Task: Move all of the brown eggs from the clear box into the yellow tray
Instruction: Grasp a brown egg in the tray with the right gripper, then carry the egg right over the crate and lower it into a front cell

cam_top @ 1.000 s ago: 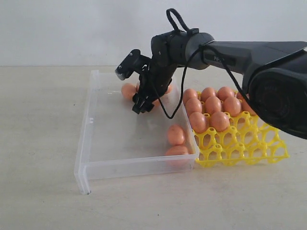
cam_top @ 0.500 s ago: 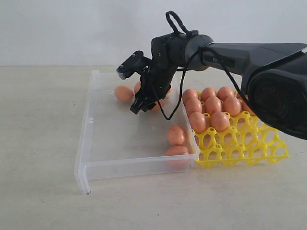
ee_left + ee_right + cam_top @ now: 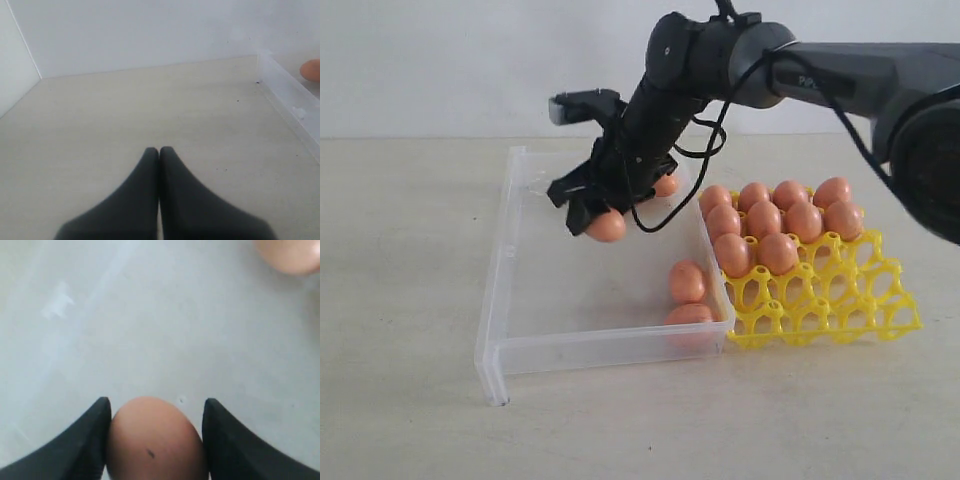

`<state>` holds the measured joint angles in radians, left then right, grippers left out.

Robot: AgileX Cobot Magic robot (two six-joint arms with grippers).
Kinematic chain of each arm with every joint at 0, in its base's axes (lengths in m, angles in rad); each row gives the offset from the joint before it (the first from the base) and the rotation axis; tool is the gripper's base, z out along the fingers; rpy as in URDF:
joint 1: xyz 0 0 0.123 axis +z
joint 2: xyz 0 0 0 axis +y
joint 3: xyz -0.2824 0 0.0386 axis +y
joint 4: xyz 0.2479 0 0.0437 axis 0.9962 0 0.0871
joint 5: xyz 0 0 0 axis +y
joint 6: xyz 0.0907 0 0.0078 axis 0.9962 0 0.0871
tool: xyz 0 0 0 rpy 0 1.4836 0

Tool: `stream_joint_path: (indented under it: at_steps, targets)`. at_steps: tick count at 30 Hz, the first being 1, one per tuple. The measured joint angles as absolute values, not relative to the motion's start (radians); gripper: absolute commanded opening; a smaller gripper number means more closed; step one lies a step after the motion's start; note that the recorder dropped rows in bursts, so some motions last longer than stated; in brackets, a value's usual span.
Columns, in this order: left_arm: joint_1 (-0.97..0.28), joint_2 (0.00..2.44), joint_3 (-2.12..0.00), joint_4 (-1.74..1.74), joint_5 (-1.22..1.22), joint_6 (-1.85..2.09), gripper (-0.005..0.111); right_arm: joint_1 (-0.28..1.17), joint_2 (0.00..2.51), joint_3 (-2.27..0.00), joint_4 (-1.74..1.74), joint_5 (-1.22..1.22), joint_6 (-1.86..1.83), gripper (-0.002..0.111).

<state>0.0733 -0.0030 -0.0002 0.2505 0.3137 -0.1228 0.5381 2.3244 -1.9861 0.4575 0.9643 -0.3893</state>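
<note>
My right gripper (image 3: 603,222) is shut on one brown egg (image 3: 606,227) over the floor of the clear box (image 3: 508,262). In the right wrist view that egg (image 3: 155,440) fills the gap between both black fingers (image 3: 95,430). Five more brown eggs stay in the box: two by its right wall (image 3: 687,282) (image 3: 690,314) and three at the back (image 3: 666,185), mostly hidden by the arm. Several brown eggs (image 3: 763,217) fill the back cups of the yellow tray (image 3: 820,300). My left gripper (image 3: 159,149) is shut and empty, over bare table beside the box wall (image 3: 290,97).
The yellow tray touches the right wall of the clear box. A black cable (image 3: 670,215) loops down from the right arm over the box. A pale wall stands behind the table. The right wrist view shows another egg (image 3: 292,255) at its edge.
The right gripper shut on the egg that lay under it, then lifted it and swung left. That egg now sits between its fingers, nearer the box's middle.
</note>
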Motion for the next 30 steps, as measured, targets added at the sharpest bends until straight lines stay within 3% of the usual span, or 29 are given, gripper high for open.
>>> stream_joint_path:
  at_steps: [5,8,12,16,19,22,25,30]
  targets:
    - [0.073,-0.003,0.000,0.250,0.314,-0.123,-0.004,0.536,2.115,-1.700,0.576,0.688,-0.452,0.000]
    - [0.073,-0.003,0.000,0.250,0.314,-0.123,-0.004,0.536,1.933,-1.368,0.631,0.421,-0.536,0.000]
    - [0.073,-0.003,0.000,0.250,0.314,-0.123,-0.004,0.555,1.649,-0.918,0.702,-0.229,-0.685,0.000]
    - [0.073,-0.003,0.000,0.250,0.314,-0.123,-0.004,0.489,1.528,-0.672,0.687,-0.889,-0.411,0.000]
    - [0.073,-0.003,0.000,0.250,0.314,-0.123,-0.004,0.307,1.533,-0.622,0.558,-0.927,-0.034,0.000]
    - [0.073,-0.003,0.000,0.250,0.314,-0.123,-0.004,0.065,1.616,-0.659,0.049,-0.899,0.421,0.000]
    - [0.073,-0.003,0.000,0.250,0.314,-0.123,-0.004,-0.153,1.769,-0.768,-0.516,-1.074,0.862,0.000]
    - [0.073,-0.003,0.000,0.250,0.314,-0.123,-0.004,-0.335,1.943,-0.905,-1.053,-1.187,1.157,0.000]
